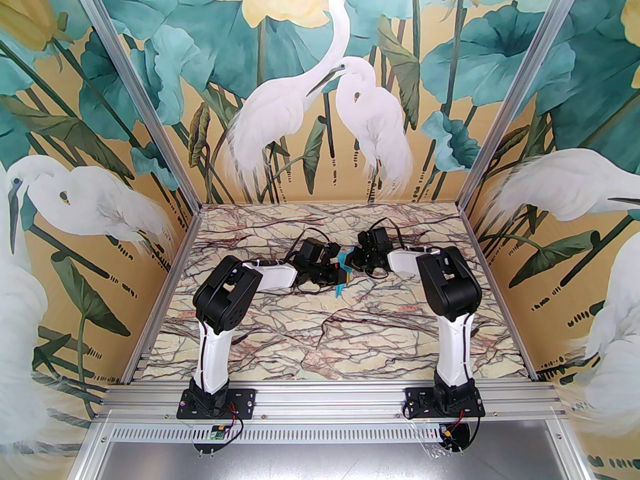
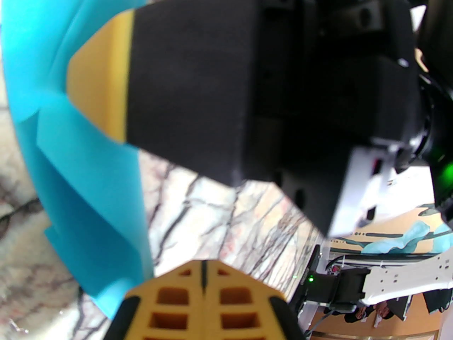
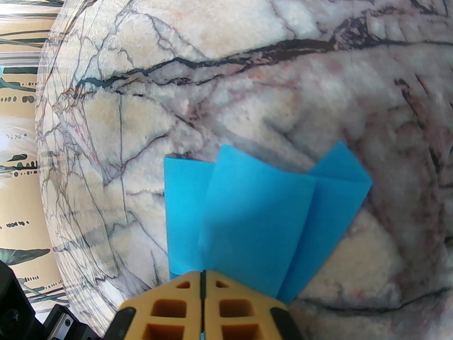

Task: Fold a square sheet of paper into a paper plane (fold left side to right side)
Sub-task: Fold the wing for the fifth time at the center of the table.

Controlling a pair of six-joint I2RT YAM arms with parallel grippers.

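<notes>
The right wrist view shows the right tool pressed together, pinching the creased sheet of paper, which fans out ahead of it over the bench. The left wrist view shows the left tool pressed together, with the sheet just beside its tips.

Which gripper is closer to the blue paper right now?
Right. The right gripper is shut on the blue paper, pinching its edge. The left gripper is shut just beside it; contact unclear.
</notes>
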